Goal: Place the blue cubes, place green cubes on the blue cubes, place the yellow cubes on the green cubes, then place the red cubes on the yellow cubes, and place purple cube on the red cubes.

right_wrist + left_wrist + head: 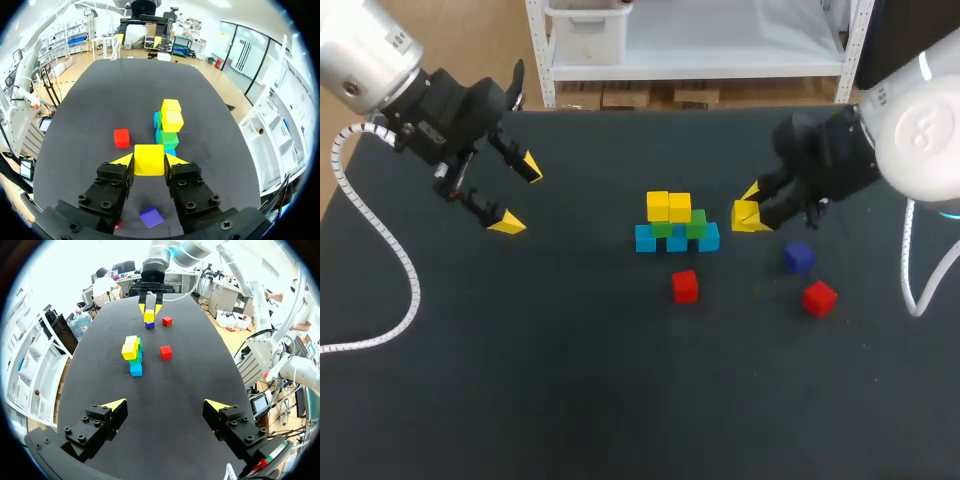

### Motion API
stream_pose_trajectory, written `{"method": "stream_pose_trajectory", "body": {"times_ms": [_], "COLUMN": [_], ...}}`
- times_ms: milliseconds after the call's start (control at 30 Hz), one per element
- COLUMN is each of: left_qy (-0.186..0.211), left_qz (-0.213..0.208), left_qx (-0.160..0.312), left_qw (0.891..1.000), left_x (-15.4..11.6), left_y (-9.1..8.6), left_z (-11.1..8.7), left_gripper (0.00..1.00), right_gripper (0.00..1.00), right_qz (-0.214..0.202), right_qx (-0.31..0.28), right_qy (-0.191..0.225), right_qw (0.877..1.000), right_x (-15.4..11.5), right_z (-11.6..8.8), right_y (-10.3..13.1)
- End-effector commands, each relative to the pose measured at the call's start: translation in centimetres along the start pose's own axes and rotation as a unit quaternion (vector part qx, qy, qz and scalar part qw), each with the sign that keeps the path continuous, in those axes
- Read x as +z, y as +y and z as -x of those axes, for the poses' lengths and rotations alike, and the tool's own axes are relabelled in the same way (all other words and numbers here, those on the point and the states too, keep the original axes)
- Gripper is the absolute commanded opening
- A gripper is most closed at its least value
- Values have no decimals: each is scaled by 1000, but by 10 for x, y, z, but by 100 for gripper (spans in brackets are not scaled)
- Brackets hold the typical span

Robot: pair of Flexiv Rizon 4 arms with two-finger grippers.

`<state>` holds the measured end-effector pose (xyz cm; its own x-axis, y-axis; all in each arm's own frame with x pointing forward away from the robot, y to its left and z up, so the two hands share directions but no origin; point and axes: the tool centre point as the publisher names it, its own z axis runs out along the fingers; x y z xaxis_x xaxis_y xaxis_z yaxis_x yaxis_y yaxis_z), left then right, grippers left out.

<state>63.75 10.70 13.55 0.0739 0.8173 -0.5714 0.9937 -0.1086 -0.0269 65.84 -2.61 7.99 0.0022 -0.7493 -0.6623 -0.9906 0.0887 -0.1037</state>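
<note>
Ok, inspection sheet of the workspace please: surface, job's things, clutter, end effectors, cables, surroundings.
Surface: black table, cubes near its middle.
Job's things: three blue cubes in a row, two green cubes on them, two yellow cubes on those; two red cubes and a purple cube loose on the table.
Clutter: nothing seen.
End effectors: left end effector open, empty, apart from the cubes; right end effector shut on a third yellow cube, right of the built cubes.
Cables: white coiled cable off the left arm trails over the table; white cable loops off the right arm.
Surroundings: nothing seen reaching over the table.
</note>
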Motion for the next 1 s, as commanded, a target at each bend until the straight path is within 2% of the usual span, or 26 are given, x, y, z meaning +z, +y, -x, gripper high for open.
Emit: {"method": "stream_pose_trajectory", "body": {"times_ms": [33, 400, 600, 1000], "left_qy": [0, 0, 0, 0], "left_qz": [-1, -1, -1, -1], "left_qx": [1, 1, 1, 1], "left_qw": [1000, 1000, 1000, 1000], "left_x": [0, 0, 0, 0], "left_y": [2, 2, 2, 2], "left_z": [0, 0, 0, 0], "left_gripper": [100, 100, 100, 100], "right_gripper": [0, 0, 0, 0], "right_qz": [0, 10, 16, 26], "right_qx": [1, -8, -9, -18], "right_qy": [-8, 20, 10, 16], "right_qw": [1000, 1000, 1000, 999], "right_x": [11, 25, 31, 43], "right_z": [0, 11, 16, 22], "right_y": [-10, -27, -31, -35]}}
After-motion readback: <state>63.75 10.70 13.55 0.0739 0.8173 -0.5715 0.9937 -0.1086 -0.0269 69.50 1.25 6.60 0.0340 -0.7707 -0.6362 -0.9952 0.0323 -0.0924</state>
